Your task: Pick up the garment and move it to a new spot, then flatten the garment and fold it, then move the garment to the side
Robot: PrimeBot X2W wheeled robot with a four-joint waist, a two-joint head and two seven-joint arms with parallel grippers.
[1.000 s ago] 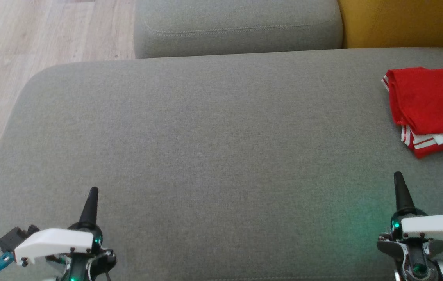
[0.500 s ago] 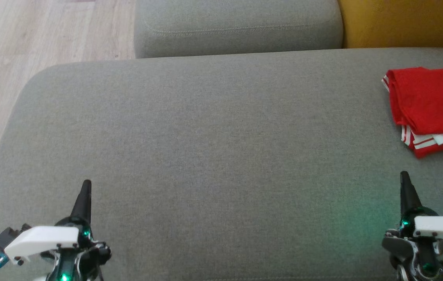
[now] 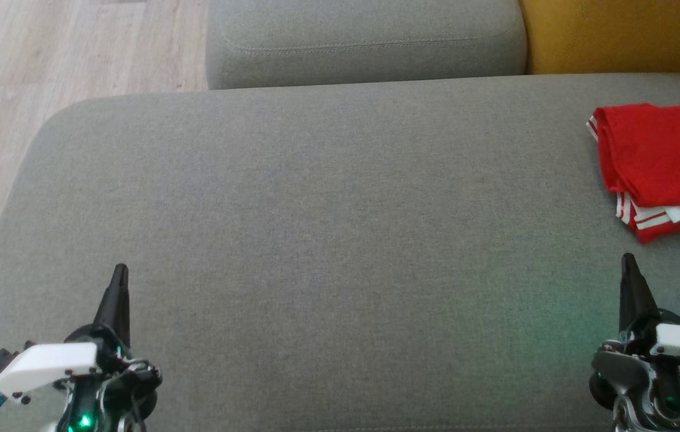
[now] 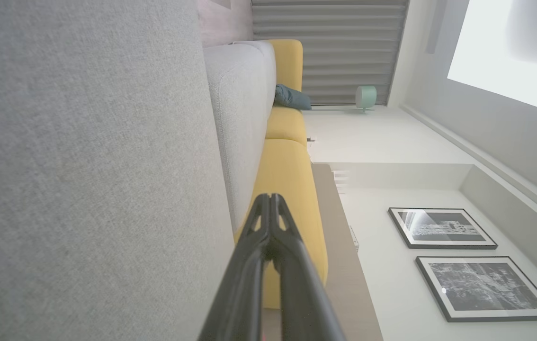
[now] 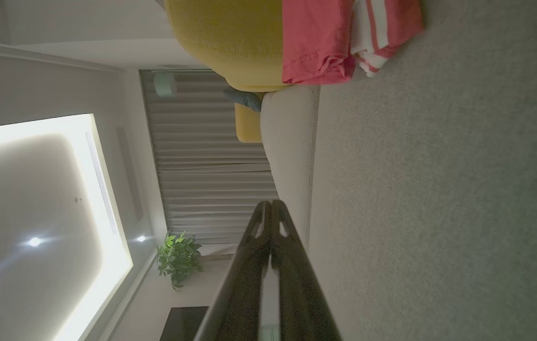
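A: How do the 2 grippers stand?

B: The left gripper [image 3: 119, 269] and the right gripper [image 3: 628, 258] each have their fingers pressed together, holding nothing, over the near edge of the grey seat cushion [image 3: 328, 228].

A: And the garment?

B: The red garment [image 3: 661, 156] lies folded at the cushion's right side, near the right gripper. Broad grey fabric stretches between the grippers. A wooden floor [image 3: 46, 54] borders the rounded left edge.

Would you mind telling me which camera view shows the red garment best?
The head view: the red garment lies folded on the grey cushion, its top surface plain, clipped at the frame's right edge. The right wrist view catches a sideways part of it at its top edge. The left wrist view faces the yellow sofa.
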